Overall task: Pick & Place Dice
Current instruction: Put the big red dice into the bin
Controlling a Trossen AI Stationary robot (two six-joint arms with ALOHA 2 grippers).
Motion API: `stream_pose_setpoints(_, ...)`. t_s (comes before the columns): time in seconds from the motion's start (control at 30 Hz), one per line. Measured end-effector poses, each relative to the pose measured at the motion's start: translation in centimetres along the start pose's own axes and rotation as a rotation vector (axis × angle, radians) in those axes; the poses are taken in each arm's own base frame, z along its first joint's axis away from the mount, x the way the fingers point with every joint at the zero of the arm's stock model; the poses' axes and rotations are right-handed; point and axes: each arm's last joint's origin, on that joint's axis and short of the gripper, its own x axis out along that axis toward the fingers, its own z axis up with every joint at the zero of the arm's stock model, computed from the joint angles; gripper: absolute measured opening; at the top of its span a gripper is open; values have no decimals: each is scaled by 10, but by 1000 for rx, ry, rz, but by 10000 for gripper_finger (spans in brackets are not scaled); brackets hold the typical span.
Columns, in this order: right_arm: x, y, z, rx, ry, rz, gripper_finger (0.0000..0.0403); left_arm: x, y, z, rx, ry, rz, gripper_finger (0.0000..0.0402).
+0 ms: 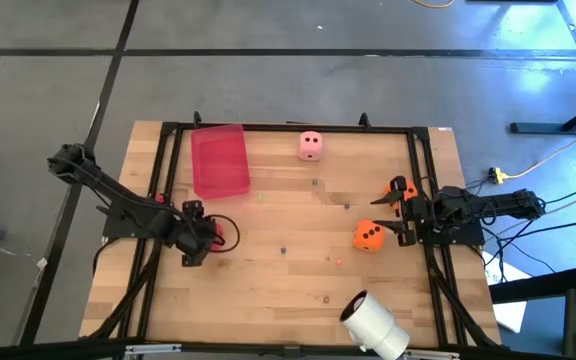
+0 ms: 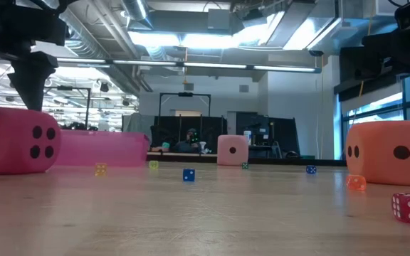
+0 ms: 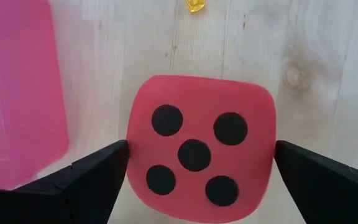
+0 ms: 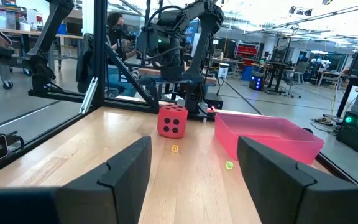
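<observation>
Wooden worktop [image 1: 288,290], no readable writing or labels anywhere. Count: four big dice, one pink tray [image 1: 219,161], one white roll [image 1: 375,325].

Red die [image 3: 199,147] near left edge, five pips up, between the wide-open fingers of the left gripper [image 3: 197,186], not gripped. Pale pink die [image 1: 311,146] at far edge. Two orange dice [image 1: 369,236] by right edge. Right gripper [image 1: 391,213] there, part-open, empty.
</observation>
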Motion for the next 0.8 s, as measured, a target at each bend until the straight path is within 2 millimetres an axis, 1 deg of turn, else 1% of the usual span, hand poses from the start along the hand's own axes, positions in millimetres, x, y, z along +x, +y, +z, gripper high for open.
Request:
stream_pose_setpoints(0.27,0,0,0,0,0,0,238,0,1,-1,-16,7,-2,400)
stream_pose_setpoints(0.5,0,0,0,0,0,0,238,1,8,2,-34,31,-12,400)
stream_pose_setpoints(0.8,0,0,0,0,0,0,238,-13,23,-1,-98,-31,-41,400)
